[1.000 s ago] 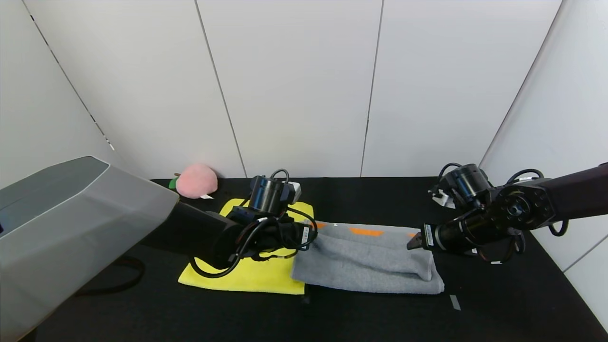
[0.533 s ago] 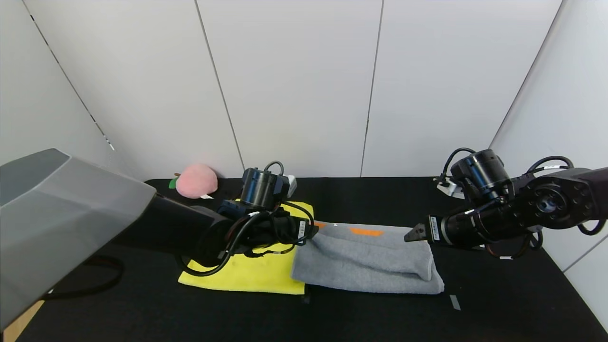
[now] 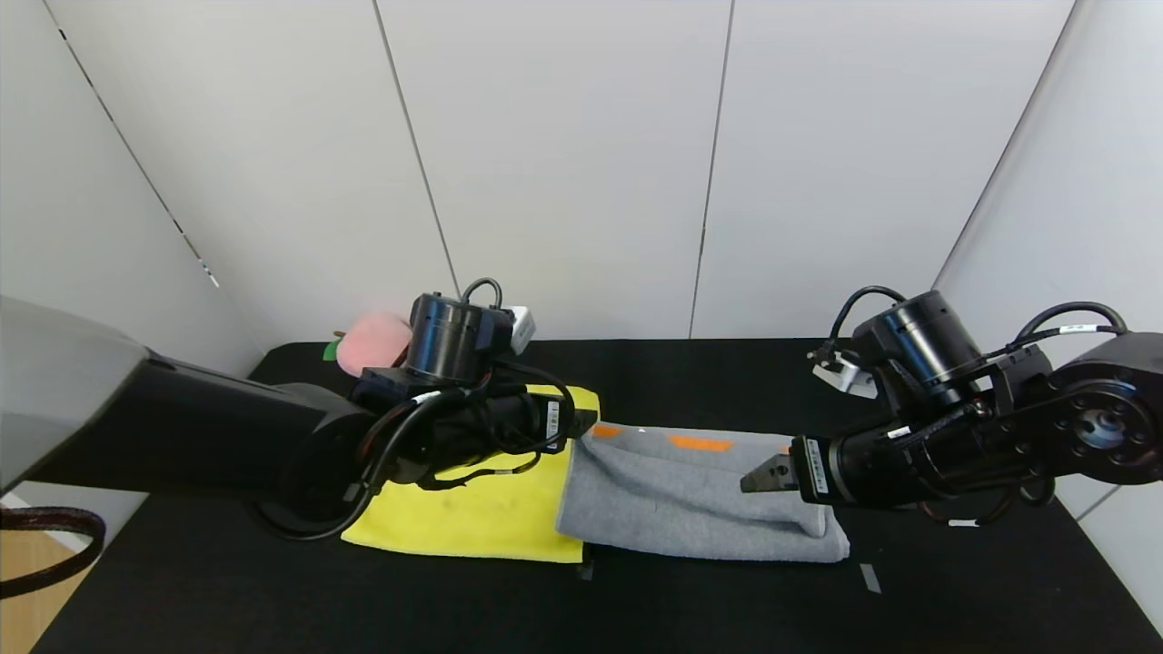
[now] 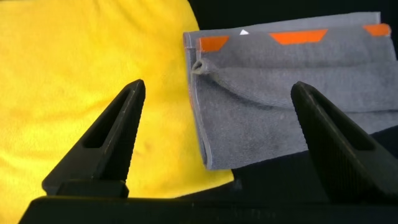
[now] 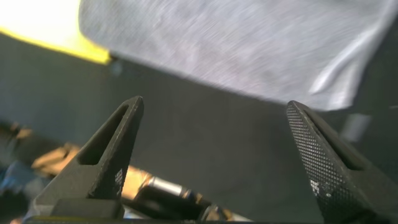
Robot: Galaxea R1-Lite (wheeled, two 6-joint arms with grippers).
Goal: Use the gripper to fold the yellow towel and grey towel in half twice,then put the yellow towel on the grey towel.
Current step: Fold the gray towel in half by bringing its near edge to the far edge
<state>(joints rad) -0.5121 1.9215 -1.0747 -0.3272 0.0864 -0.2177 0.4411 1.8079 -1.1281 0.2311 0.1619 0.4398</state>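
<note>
The grey towel lies folded into a long strip on the black table, with orange patches along its far edge. Its left end overlaps the right edge of the yellow towel, which lies flat. My left gripper is open and empty, hovering above the grey towel's far left corner. In the left wrist view both the yellow towel and the grey towel show below it. My right gripper is open and empty above the grey towel's right part. In the right wrist view the grey towel is in view.
A pink plush peach sits at the table's back left, partly behind my left wrist. A small grey tape mark lies near the front right. White wall panels close the back and sides of the table.
My left gripper has lifted and drawn back slightly to the left. My right gripper has lifted over the grey towel's right end. The towels have not moved.
</note>
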